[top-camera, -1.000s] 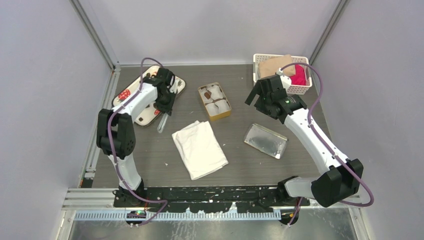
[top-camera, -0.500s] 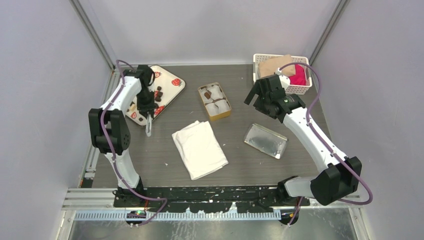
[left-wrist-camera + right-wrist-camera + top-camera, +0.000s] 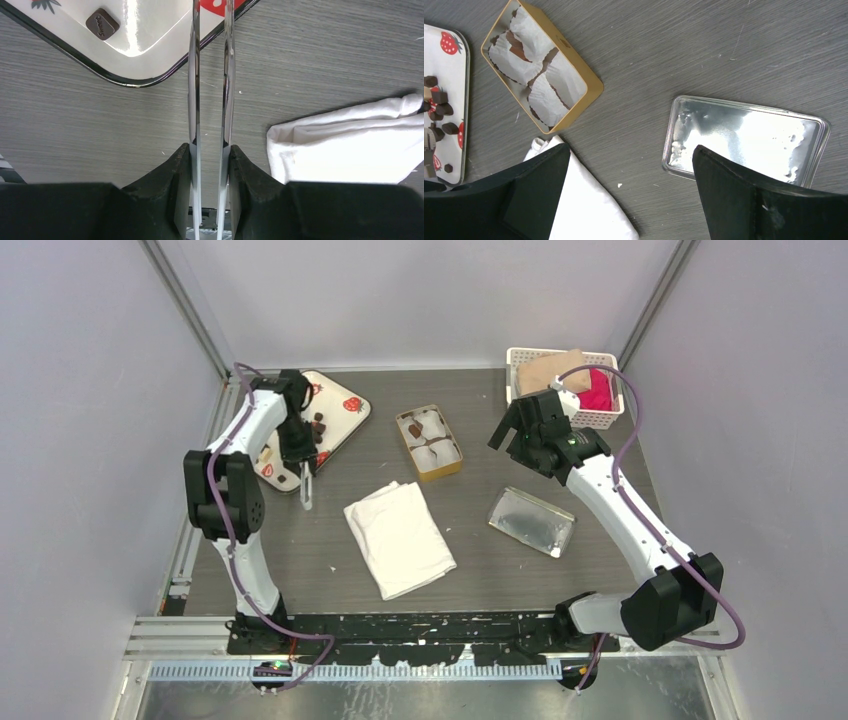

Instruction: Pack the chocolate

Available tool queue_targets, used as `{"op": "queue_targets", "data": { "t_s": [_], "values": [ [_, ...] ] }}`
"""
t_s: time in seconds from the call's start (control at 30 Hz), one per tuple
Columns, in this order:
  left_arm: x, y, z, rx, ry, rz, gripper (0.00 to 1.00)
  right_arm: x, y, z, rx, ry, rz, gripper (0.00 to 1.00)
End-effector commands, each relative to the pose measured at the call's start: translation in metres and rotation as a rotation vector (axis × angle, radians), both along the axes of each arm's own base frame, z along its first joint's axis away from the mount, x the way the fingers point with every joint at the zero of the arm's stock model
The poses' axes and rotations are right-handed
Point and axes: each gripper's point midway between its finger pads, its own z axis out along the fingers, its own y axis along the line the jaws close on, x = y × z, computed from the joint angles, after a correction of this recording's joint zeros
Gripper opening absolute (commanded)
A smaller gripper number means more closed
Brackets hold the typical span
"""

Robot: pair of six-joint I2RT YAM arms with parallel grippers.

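Ahead of the left gripper (image 3: 211, 150), one square chocolate (image 3: 102, 23) lay on the strawberry-print tray (image 3: 150, 45), left of the tweezers (image 3: 195, 100). More pieces lay on the same tray. The gripper's fingers pinched the two tweezer blades, which stood slightly apart, with their tips beyond the wrist view. A folded white cloth (image 3: 350, 145) lay to its right. The right gripper (image 3: 630, 155) hovered with fingers spread wide. The gold tin (image 3: 579, 62) was ahead and to its left, and the silver lid (image 3: 749, 135) to its right.

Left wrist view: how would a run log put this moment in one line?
left tool: shut on tweezers, beside strawberry tray | right tool: open, empty | chocolate: mostly on tray
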Motion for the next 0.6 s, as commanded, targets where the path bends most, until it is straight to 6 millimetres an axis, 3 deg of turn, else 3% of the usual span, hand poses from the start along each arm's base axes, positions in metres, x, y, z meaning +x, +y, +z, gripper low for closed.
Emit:
{"op": "queue_targets", "data": {
  "t_s": [0.0, 0.1, 0.57],
  "values": [
    [0.012, -0.001, 0.006, -0.013, -0.027, 0.034, 0.31, 0.007, 0.0, 0.02, 0.018, -0.071, -0.005, 0.98],
    [0.013, 0.004, 0.002, 0.019, -0.014, 0.053, 0.36, 0.007, 0.0, 0.021, 0.019, -0.071, -0.004, 0.98],
    [0.02, -0.002, -0.014, 0.0, 0.011, 0.088, 0.38, 0.004, -0.002, 0.019, 0.019, -0.067, -0.013, 0.98]
  ]
}}
